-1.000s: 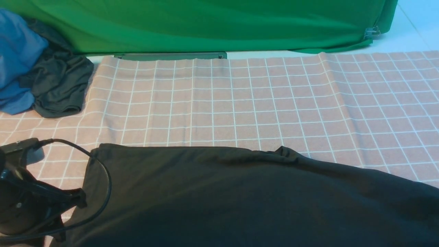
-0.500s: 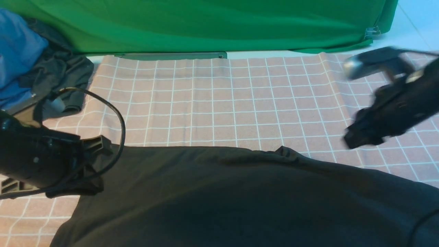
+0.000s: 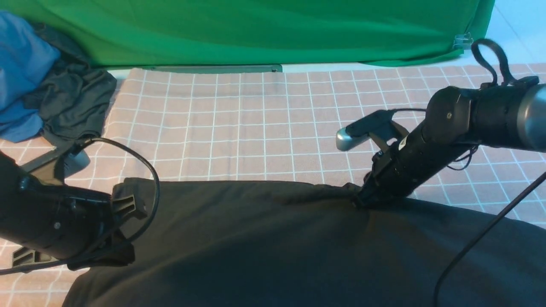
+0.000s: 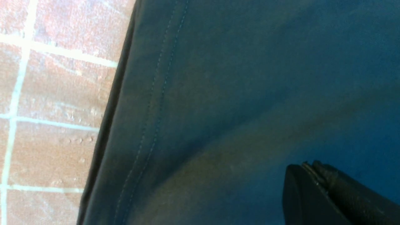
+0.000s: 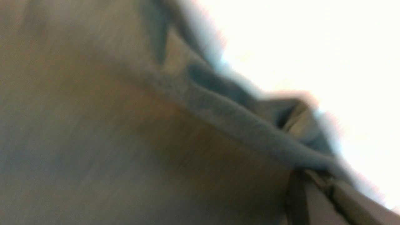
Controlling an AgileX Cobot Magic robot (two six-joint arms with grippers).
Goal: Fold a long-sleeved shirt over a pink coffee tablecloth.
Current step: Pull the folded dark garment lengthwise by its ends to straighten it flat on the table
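The long-sleeved shirt [image 3: 273,247] lies black and flat across the near part of the pink coffee tablecloth [image 3: 264,128]. My left gripper [image 3: 106,256] is above the shirt's left edge. In the left wrist view its jaws [image 4: 307,165] are pressed together over the dark fabric [image 4: 218,78], a little in from the stitched hem, with the tablecloth [image 4: 53,150] beside it. My right gripper [image 3: 360,200] is shut on a small raised fold at the shirt's far edge. The blurred right wrist view shows that fold of the shirt [image 5: 237,122] running into the closed tips [image 5: 301,175].
A blue garment [image 3: 21,72] and a smaller dark grey garment [image 3: 72,106] are heaped at the far left. A plain green cloth [image 3: 256,30] hangs along the back. Cables loop off the left arm [image 3: 147,179] and the right arm [image 3: 482,238] above the shirt.
The right arm came in from the right and dropped onto the shirt's far edge. The left arm moved forward to the shirt's left edge. Both grippers went from open to shut.
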